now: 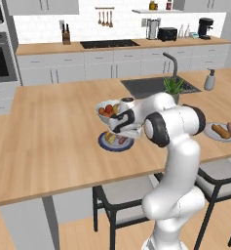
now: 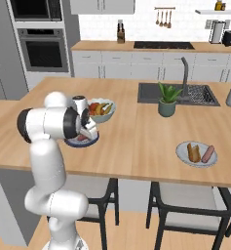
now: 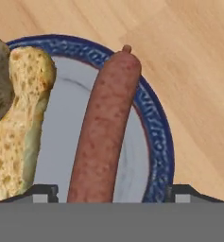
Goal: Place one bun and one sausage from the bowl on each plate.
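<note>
The blue-rimmed plate (image 3: 156, 137) sits on the wooden island counter (image 1: 53, 132), right under the gripper (image 3: 111, 191). On it lie a reddish-brown sausage (image 3: 104, 132) and a tan, porous bun (image 3: 19, 123), side by side. The claw hangs just above the sausage with its tips spread wide on either side, gripping nothing. Just behind sits a pale fruit bowl (image 2: 105, 111). Well off to the right, a pale grey plate (image 2: 182, 155) has its own bun (image 2: 193, 152) and sausage (image 2: 207, 154). The arm hides most of the near plate from the right base camera.
</note>
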